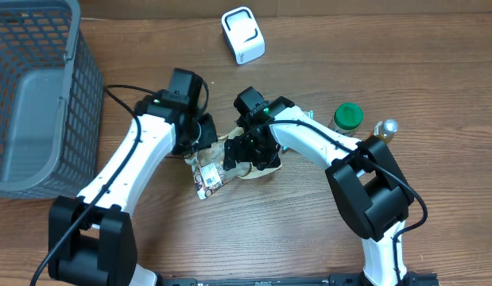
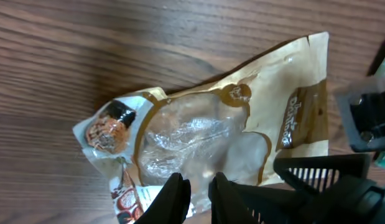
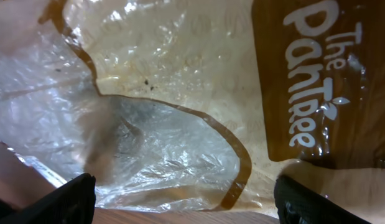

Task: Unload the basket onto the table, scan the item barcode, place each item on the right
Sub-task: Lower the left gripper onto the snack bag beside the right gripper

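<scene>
**Left nearly shut and empty above pouch, right let go: floppy item, handle by the seam**

Left gripper [image 2: 196,186]: fingers pressed almost together over the lower edge of the pouch [image 2: 204,130]. It reads as empty fingers hovering above the film.

Right gripper [image 3: 183,190]: fingers spread wide, one at each bottom corner of its view, with the pouch between and below them. Not gripping.

The pouch lies flat on the table at centre, between the two wrists in the overhead. It has a clear crinkled window, a tan border, a brown brand panel and a printed label at one end.

Handling, my read:
- Light, soft and glossy. It will sag and fold if lifted by one corner.
- The window film is slippery and wrinkles, so don't grab there.
- Best hold is the flat sealed border, which is the stiffest part.
- The contents look thin and possibly crushable, so keep the squeeze low.
- I can't make out the barcode. A second hold on the opposite edge would keep the panel taut for reading.

Further out: green-lidded jar [image 1: 348,117] and capped bottle [image 1: 386,127] on the right, grey basket [image 1: 83,87] on the left. At the far edge is a white device [image 1: 242,35], likely the scanner, well apart from the pouch.
</scene>
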Robot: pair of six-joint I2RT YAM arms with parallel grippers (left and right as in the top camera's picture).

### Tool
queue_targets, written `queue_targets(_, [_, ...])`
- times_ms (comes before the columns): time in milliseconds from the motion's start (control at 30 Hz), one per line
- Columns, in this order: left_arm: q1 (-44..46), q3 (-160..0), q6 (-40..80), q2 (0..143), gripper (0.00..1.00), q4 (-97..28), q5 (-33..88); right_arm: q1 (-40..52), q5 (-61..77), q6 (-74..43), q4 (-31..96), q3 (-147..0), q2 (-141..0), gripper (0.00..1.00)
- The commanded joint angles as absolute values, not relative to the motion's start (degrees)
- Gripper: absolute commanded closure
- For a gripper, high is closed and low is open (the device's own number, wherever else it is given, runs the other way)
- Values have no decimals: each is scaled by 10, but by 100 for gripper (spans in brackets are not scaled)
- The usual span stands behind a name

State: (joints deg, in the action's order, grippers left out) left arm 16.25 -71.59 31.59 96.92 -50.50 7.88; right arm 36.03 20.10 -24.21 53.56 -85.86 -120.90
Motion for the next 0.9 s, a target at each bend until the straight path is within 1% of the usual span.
queue_targets(0, [167, -694, 329, 972, 90, -489, 63, 359, 174, -220, 559, -874, -1197, 11])
queue_targets(67, [167, -685, 344, 973, 93, -482, 55, 359, 172, -211, 572, -887, -1181, 10])
queue_targets(133, [167, -677, 348, 973, 93, -474, 54, 359, 172, -209, 576, -894, -1166, 9])
queue_targets(267, [169, -657, 350, 973, 94, -449, 53, 359, 167, -209, 574, -894, -1148, 5])
queue_targets(367, [169, -639, 356, 973, 94, -428, 53, 359, 166, -209, 574, -893, -1149, 0])
queue_targets(733, [169, -609, 360, 982, 92, -389, 49, 355, 166, -210, 556, -893, -1149, 0])
queue_targets(833, [169, -609, 360, 988, 87, -389, 50, 354, 166, -210, 551, -893, -1149, 0])
queue_targets(867, [169, -609, 360, 989, 88, -389, 56, 354, 166, -210, 549, -893, -1149, 0])
